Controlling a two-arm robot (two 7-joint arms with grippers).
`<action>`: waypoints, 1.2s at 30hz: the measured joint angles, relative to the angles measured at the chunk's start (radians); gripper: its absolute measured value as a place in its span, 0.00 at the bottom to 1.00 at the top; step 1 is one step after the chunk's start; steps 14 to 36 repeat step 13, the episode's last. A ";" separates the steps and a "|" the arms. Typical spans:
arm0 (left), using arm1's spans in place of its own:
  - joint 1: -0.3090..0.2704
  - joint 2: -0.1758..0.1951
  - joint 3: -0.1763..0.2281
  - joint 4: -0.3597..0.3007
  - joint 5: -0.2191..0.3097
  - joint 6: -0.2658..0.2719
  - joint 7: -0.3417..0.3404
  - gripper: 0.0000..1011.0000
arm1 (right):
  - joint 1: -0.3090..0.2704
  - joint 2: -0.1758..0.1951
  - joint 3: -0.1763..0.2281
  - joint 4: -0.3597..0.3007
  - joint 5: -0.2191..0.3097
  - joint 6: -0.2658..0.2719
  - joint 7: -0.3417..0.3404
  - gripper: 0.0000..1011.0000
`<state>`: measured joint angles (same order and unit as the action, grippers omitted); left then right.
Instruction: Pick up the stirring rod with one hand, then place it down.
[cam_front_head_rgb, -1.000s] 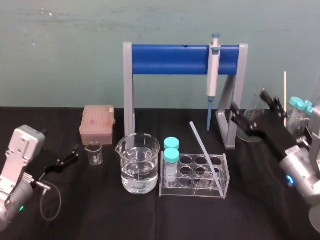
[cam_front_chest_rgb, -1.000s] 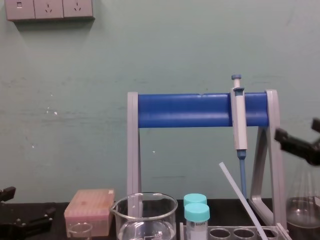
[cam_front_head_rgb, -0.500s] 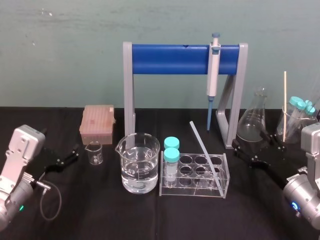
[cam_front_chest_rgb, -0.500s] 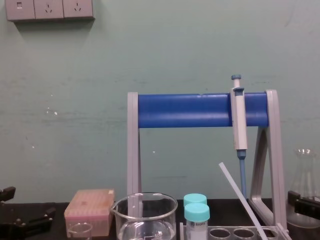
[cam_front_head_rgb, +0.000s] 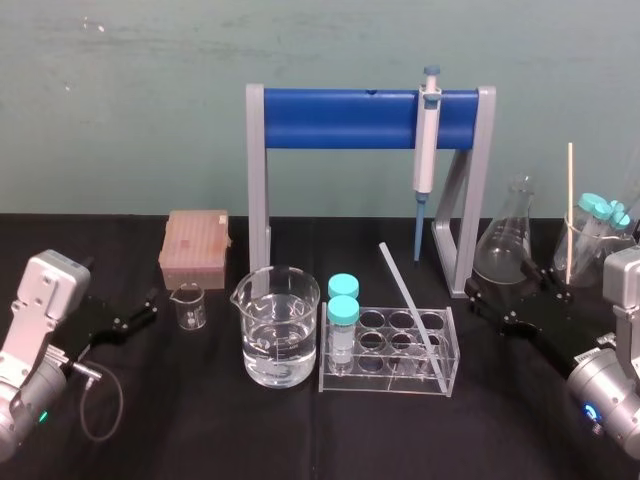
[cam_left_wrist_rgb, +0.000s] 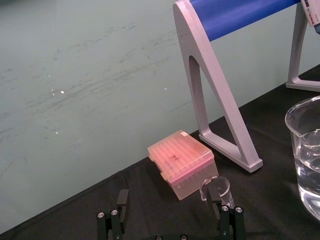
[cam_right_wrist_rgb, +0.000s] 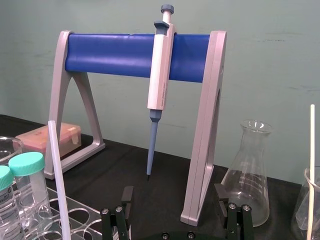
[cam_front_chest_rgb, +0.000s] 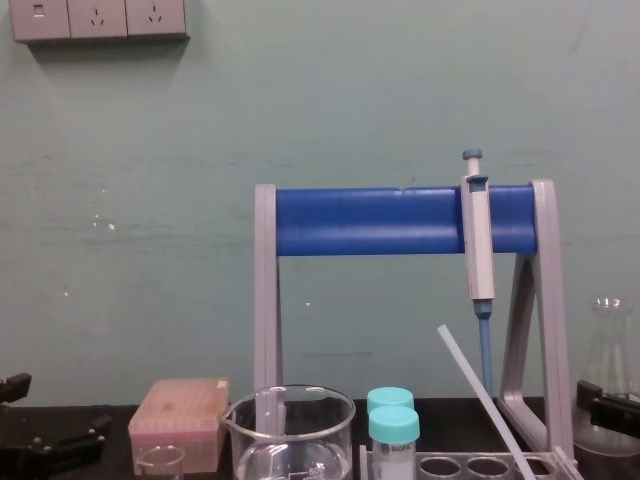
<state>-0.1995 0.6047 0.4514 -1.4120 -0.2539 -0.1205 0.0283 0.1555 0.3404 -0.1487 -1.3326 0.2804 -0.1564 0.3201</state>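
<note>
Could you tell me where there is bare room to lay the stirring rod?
Bare cloth lies in front of the large beaker and tube rack, and under the pipette stand behind them. Crowded: the right, around flask and right gripper; left gripper parked by small beaker.

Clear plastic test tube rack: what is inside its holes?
Two teal-capped clear tubes stand in the left-end holes; the thin translucent white stirring rod leans in a right-side hole. Its bottom tip cannot be made out.

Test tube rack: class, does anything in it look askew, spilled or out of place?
The stirring rod leans diagonally in the rack, its top tilted toward the robot's left, while the two capped tubes stand upright. Nothing looks spilled or broken.
</note>
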 joint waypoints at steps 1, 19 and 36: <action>0.000 0.000 0.000 0.000 0.000 0.000 0.000 0.99 | 0.000 0.000 0.000 0.000 0.000 0.000 0.000 0.99; 0.000 0.000 0.000 0.000 0.000 0.000 0.000 0.99 | -0.001 0.001 0.000 -0.001 -0.001 -0.002 0.000 0.99; 0.000 0.000 0.000 0.000 0.000 0.000 0.000 0.99 | -0.001 0.001 0.000 -0.001 -0.001 -0.002 0.000 0.99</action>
